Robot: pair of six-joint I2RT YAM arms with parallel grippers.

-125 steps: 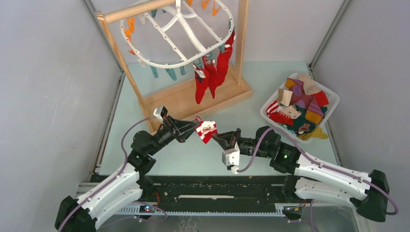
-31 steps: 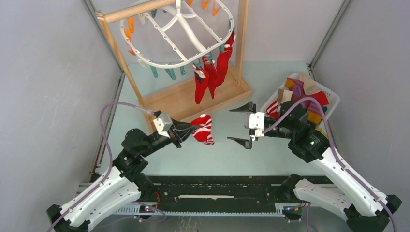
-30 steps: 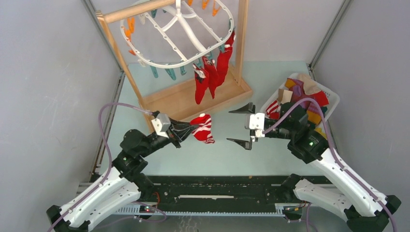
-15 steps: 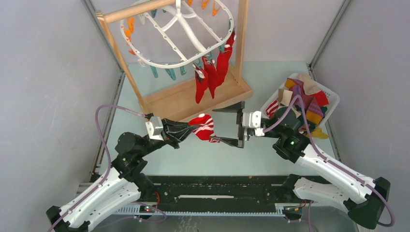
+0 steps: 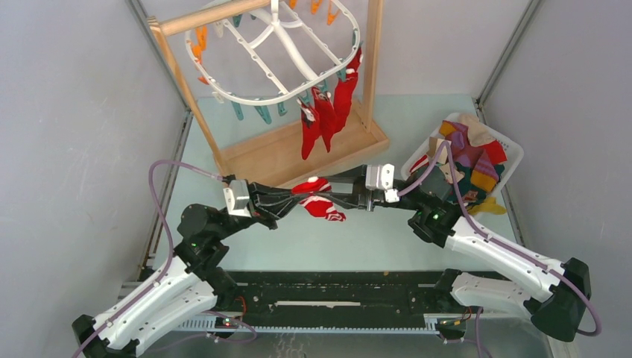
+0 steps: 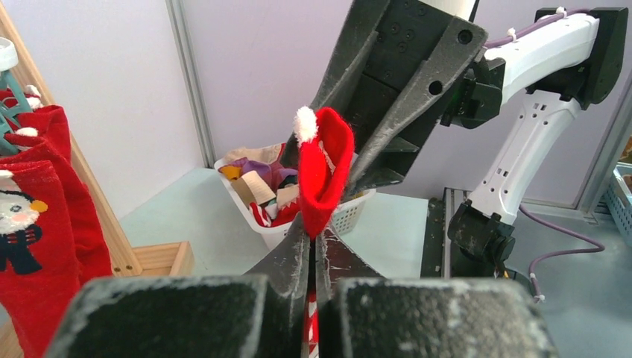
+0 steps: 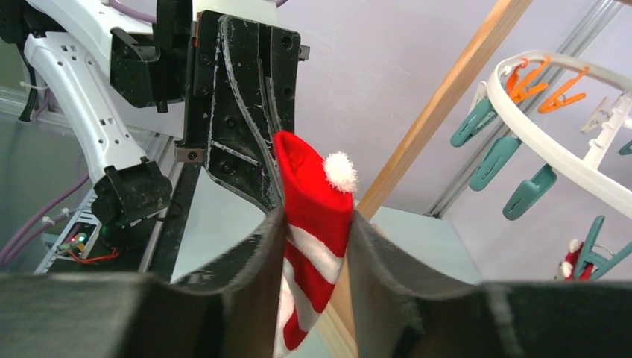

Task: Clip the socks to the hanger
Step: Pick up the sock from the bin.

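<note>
- The left claw [image 5: 296,197] pinches the striped sock [image 5: 322,206] in the air over the counter [image 5: 373,239]; the right claw [image 5: 333,195] stands narrow around it, its grip unclear.
- If the left lets go too early, the sock could drop, well short of the hanger [image 5: 246,97].

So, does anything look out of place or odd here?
Only minor: a yellow sock droops over the near rim of the basket. The left tool and right tool meet on the striped sock, as expected.
</note>
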